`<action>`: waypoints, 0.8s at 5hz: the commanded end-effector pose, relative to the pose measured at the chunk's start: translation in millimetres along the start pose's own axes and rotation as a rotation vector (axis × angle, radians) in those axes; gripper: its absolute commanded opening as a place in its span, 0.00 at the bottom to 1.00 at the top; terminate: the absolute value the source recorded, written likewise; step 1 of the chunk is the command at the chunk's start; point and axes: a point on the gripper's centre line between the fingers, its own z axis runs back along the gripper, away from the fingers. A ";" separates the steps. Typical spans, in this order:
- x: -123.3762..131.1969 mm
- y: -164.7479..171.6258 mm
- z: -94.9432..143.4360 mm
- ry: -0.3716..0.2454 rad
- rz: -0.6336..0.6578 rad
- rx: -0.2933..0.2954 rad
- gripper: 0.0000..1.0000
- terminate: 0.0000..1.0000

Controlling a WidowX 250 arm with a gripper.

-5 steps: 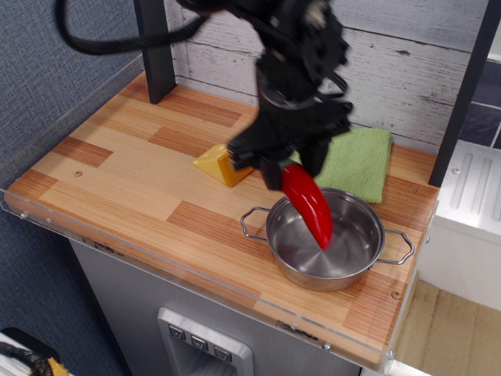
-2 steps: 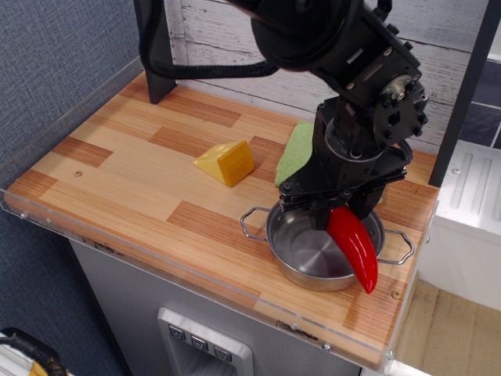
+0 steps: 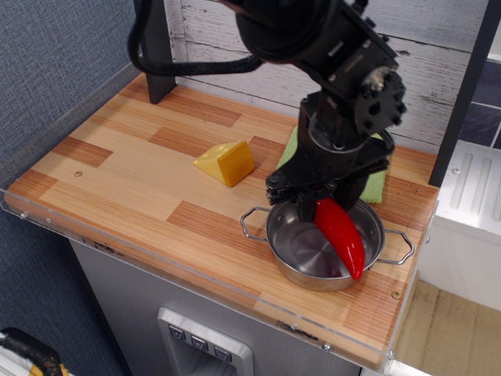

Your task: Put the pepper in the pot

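The glossy red pepper [image 3: 340, 236] hangs tip-down from my gripper [image 3: 322, 197], which is shut on its upper end. The pepper's pointed tip reaches down over the right side of the shiny steel pot [image 3: 309, 252], near its front right rim. The pot stands at the front right of the wooden table with a wire loop handle on each side. My black arm hides the pot's far rim and the pepper's stem.
A yellow-orange cheese wedge [image 3: 227, 162] lies left of the pot. A green cloth [image 3: 374, 184] lies behind the pot, mostly hidden by my arm. A dark post [image 3: 155, 55] stands at the back left. The table's front edge [image 3: 235, 301] has a clear plastic lip.
My gripper swung right with the pepper, carrying its tip past the pot's right rim, then came back left and a little up. The pepper's tip now hangs over the pot's right side.
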 end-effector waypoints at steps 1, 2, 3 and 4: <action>10.3 21.8 14.6 0.028 0.047 -0.041 1.00 0.00; 7.4 20.4 17.9 0.038 0.023 -0.050 1.00 0.00; 8.6 22.6 22.5 0.027 0.038 -0.048 1.00 0.00; 12.3 25.9 31.3 0.020 0.006 -0.030 1.00 0.00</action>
